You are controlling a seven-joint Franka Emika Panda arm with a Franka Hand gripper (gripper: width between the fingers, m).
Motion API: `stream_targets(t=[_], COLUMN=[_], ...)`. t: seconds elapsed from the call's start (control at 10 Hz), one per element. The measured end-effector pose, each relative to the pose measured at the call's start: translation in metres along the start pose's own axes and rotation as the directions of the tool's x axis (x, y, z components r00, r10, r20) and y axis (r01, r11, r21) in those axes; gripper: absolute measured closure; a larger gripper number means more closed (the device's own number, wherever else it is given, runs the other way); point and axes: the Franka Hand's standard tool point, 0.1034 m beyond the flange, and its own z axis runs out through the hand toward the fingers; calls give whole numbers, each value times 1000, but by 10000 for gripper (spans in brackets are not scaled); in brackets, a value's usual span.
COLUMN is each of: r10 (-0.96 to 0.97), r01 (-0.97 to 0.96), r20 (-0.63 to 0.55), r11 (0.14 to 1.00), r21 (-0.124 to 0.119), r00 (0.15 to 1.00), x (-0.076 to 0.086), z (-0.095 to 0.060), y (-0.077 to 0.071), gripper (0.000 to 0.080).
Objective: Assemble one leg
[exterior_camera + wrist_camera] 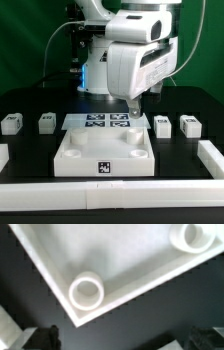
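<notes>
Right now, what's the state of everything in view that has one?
gripper: open, empty, over a corner of the tray.
tray: flat on the table, sockets up; the two sockets in the wrist view are empty.
legs: four, loose on the table, none in the tray.
marker board: flat behind the tray.

Four small white tagged legs [47,123] lie separate, spaced in a row.

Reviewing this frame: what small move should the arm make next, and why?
Probably turn the gripper and shift slightly toward the exterior view's left and down, over the tray. The gripper is open and empty over the tray corner, and the socket in the wrist view is unfilled.
</notes>
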Motion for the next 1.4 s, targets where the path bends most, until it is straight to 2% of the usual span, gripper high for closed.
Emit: stream_targets(t=[0.5, 0.6, 0.7, 0.8, 0.9, 1.0, 1.4], r10=[-26, -129, -194, -283, -345, -368, -355], r01=[26, 129, 194, 283, 344, 367, 353], r20=[0, -3, 3, 11, 16, 16, 17], r11=[1000, 992, 981, 959, 938, 928, 933], r21=[0, -4, 6, 28, 51, 61, 65], r00=[1000, 992, 981, 959, 938, 930, 935], x=[-1, -5, -12, -20, -27, -35, -36], z=[3, 9, 13, 17, 20, 24, 25], y=[-1, -10, -20, -28, -31, -35, -35], gripper=[150, 150, 150, 150, 150, 150, 150])
